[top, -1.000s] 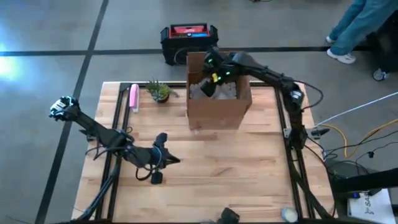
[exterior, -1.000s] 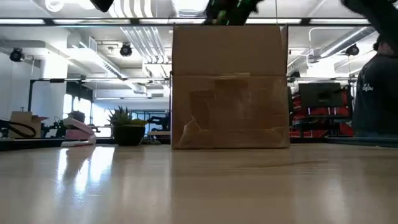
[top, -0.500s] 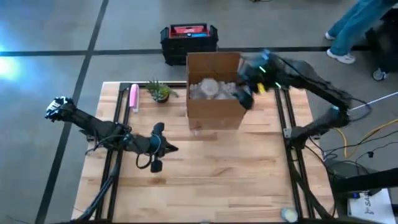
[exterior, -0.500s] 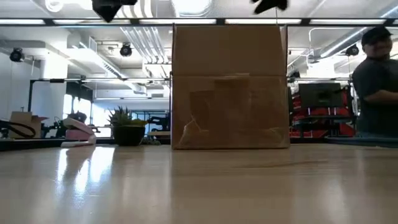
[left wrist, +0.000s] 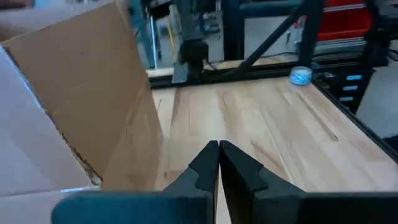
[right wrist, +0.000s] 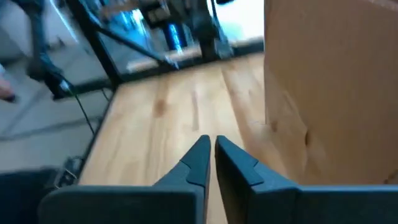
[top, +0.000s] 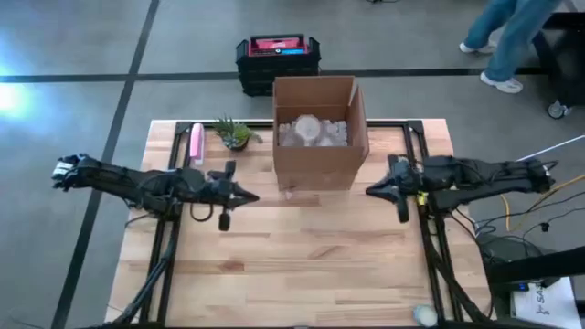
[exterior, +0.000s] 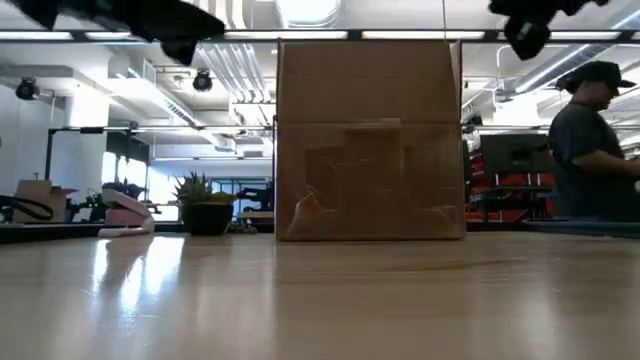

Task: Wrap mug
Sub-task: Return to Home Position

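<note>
As the bubble-wrapped mug (top: 311,131) lies inside the open cardboard box (top: 318,169) at the far middle of the desk (top: 302,265), the wrapping is judged complete, and only the parking of the arms appears left. The left end effector (top: 249,196) and right end effector (top: 370,192) are held on either side of the box, each pressed together and empty. The mug is seen only as a pale, cloudy bundle.

- The mug is hidden; inside the box (top: 320,169), only a pale bundle of bubble wrap (top: 313,131) shows.
- In the low view, the box wall hides everything inside.
- A person (exterior: 592,150) is cut off by the right edge.
- A small blue thing (left wrist: 301,75) is too blurred to tell.
</note>
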You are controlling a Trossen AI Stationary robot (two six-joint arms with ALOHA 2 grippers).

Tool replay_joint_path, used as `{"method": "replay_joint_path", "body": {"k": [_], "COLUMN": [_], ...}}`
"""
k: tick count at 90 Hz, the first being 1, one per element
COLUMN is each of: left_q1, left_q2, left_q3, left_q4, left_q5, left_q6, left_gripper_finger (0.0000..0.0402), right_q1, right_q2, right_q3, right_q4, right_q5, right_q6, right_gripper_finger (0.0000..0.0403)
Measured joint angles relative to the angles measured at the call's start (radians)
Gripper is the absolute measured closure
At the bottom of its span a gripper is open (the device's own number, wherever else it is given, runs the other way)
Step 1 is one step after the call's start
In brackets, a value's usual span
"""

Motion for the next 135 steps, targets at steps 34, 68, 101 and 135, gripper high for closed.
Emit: {"method": "replay_joint_path", "body": {"k": [34,68,101,135], "left_q1": [0.006,0.006,0.003,0.003], "left_q2": [-0.101,-0.133,-0.212,-0.346], "left_q3": [-0.183,-0.436,-0.499,-0.511], "left_q4": [0.119,0.534,0.558,0.382], "left_q5": [-0.091,0.049,0.067,0.061], "left_q6": [-0.181,-0.244,-0.258,-0.261], "left_gripper_finger": [0.0402,0.0402,0.0402,0.0402], "right_q1": [-0.012,-0.011,-0.012,-0.011], "right_q2": [-0.263,-0.264,-0.264,-0.264], "right_q3": [-0.161,-0.254,-0.471,-0.541], "right_q4": [-0.203,0.062,0.347,0.467], "right_q5": [0.002,0.001,-0.078,-0.060], "right_q6": [0.015,-0.055,-0.086,-0.075], "right_gripper_finger": [0.0338,0.0320,0.0345,0.0369]}}
